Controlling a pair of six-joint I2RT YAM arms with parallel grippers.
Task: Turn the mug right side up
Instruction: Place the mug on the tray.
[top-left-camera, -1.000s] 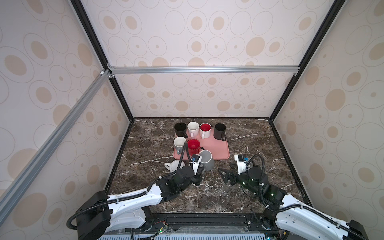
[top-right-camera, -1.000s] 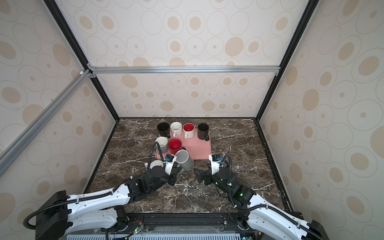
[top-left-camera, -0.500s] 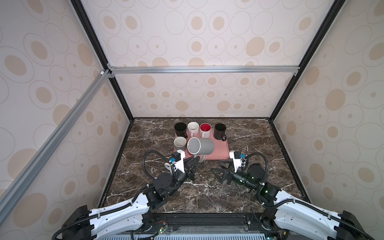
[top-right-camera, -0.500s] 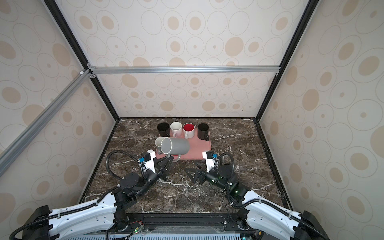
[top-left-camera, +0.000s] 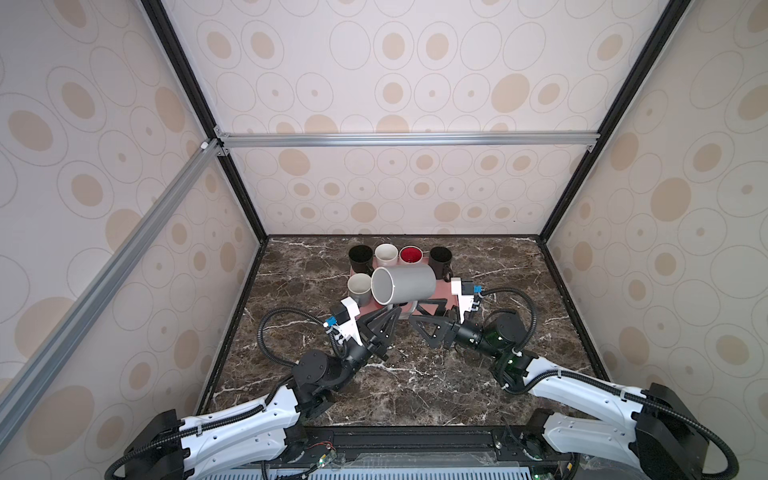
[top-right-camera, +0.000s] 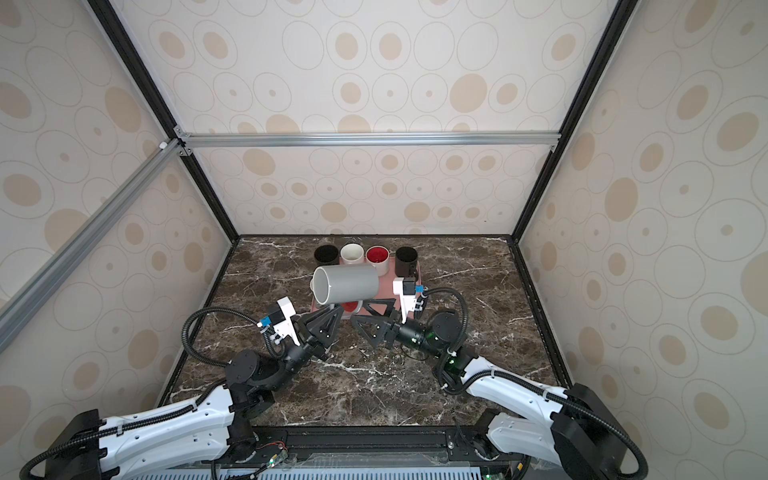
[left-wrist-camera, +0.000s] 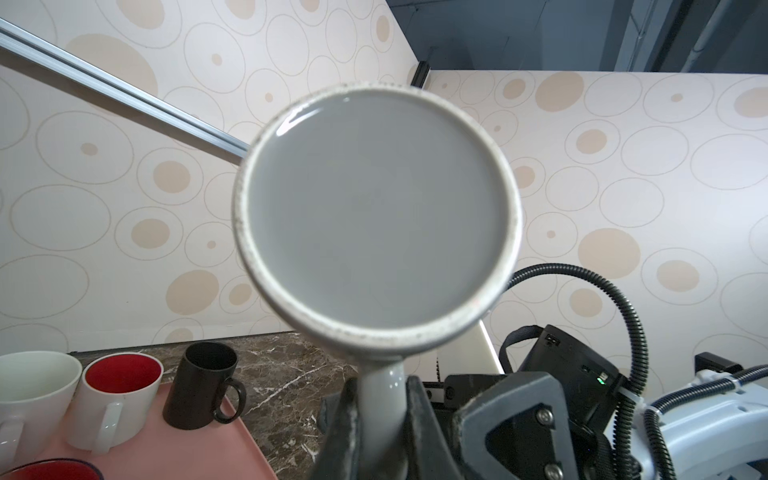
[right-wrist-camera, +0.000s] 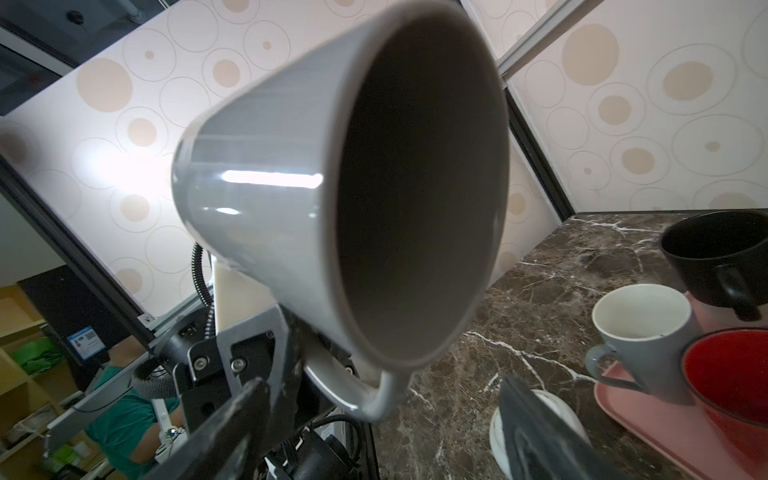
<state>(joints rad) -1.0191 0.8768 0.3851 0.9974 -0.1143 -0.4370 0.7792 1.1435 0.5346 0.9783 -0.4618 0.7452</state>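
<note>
Raised higher than a second ago, the grey mug (top-left-camera: 409, 284) is held in the air on its side by the near edge of the pink tray (left-wrist-camera: 208, 453), above the counter (top-left-camera: 415, 395). Its base is turned left and its mouth right. Its handle is pinched between the left fingers (left-wrist-camera: 343, 428). Right fingers (right-wrist-camera: 536, 419) are spread wide just right of the mug, gripping nothing.

Bare marble table (top-left-camera: 415, 386) open along front and both sides, pink tray (top-right-camera: 386, 282) crowded with upright mugs (top-left-camera: 386, 254) at back middle, grey mug (top-left-camera: 405, 284) held aloft sideways above tray's near edge
</note>
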